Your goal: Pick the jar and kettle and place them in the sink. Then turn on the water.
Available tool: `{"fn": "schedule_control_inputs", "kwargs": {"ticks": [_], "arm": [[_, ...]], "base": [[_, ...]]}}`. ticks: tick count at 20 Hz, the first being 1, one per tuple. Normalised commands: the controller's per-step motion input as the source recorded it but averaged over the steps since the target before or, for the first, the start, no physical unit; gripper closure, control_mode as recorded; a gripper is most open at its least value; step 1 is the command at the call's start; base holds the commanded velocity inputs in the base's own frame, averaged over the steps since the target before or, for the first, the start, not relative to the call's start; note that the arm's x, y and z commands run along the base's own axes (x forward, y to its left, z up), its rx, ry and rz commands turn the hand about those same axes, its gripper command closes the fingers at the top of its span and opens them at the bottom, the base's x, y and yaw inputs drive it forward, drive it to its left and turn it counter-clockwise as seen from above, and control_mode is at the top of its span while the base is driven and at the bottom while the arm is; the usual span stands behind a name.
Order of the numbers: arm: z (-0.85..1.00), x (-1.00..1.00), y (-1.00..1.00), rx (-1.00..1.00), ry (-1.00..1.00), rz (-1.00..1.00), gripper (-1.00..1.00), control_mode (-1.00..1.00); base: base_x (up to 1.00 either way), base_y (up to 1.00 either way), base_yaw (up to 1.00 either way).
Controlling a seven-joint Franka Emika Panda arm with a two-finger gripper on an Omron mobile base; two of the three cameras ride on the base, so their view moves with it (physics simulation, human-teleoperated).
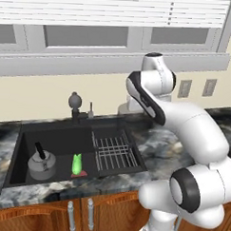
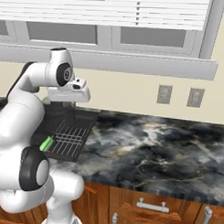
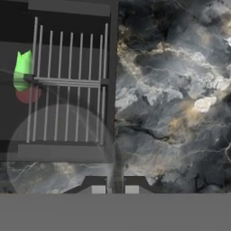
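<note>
grey metal kettle (image 1: 42, 164) sits down in the left part of your sink (image 1: 26, 137), upright, black handle arched over its lid. just to its right on the basin floor you've got a small bright-green thing on a red base (image 1: 77, 165), standing apart from the kettle; from the right base view it shows as a green sliver (image 2: 46, 143) at the rack's near edge, and from the hand view it sits (image 3: 23, 68) at the left end of the bars with the red base below it. what it is exactly, you can't tell from here.

right of that, the wire grid rack (image 1: 114, 151) fills the right side of the basin. behind the basin, the dark round-headed faucet (image 1: 75, 102) stands at the back rim with a small lever (image 1: 91, 109) beside it.

your gripper (image 3: 115, 189) hangs above the sink's right edge, pointing down, with rack on one side of the hand view and marbled dark counter (image 3: 176, 99) on the other. fingertips are apart, nothing between them. in the left base view the arm's own forearm covers the hand, so that side gives you no look at the jaws.

further out: wall outlets (image 2: 164, 94), window sill above, wooden cabinet doors (image 1: 80, 213) under the counter.
</note>
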Motion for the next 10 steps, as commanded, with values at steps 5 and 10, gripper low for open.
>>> {"fn": "schedule_control_inputs", "kwargs": {"ticks": [5,10], "arm": [[-0.05,-0.02,0.25,0.0,0.0,0.0,1.0,-1.0],[-0.04,0.0,0.27,0.0,0.0,0.0,1.0,-1.0]], "base": [[0.0,0.0,0.0],[0.0,0.0,0.0]]}}
